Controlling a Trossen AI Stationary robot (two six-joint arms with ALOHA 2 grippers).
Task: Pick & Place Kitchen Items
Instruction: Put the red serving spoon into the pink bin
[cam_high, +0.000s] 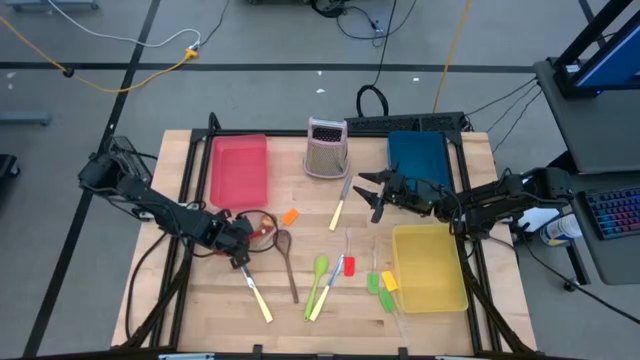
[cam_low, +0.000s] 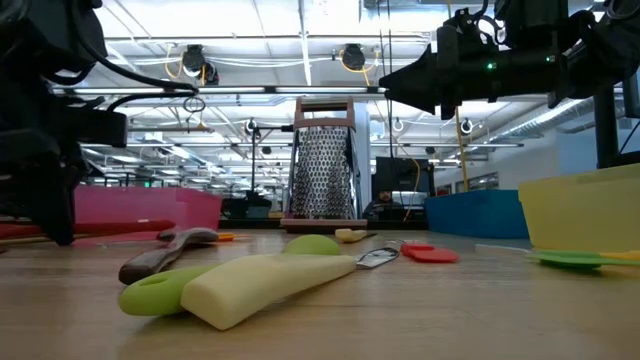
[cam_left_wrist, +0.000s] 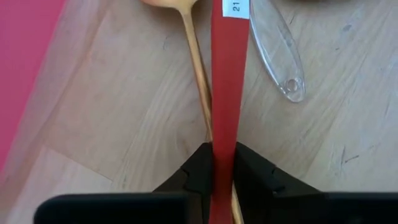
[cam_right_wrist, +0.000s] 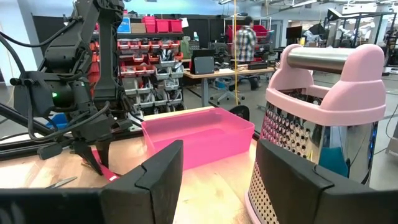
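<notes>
Desk (cam_high: 200, 300) carries three trays at the back and right: red tray (cam_high: 240, 168), blue tray (cam_high: 418, 152), yellow tray (cam_high: 428, 266), with the grater (cam_high: 327, 148) between red and blue. Kitchen items lie scattered mid-desk.

Step in hand, my read: pickup of the red spoon (cam_left_wrist: 229, 81). Left hand (cam_high: 240, 250) sits low just in front of the red tray, fingers (cam_left_wrist: 200, 171) narrow and pinched on the spoon's handle, still on the wood. A brown spoon (cam_left_wrist: 196, 68) lies just beside it, a clear handle (cam_left_wrist: 277, 53) near.

Next: straight lift, then carry, likely to the red tray; its wall is close, so clear that rim first.

Right hand (cam_high: 375, 196) hovers wide and empty beside the grater.
</notes>
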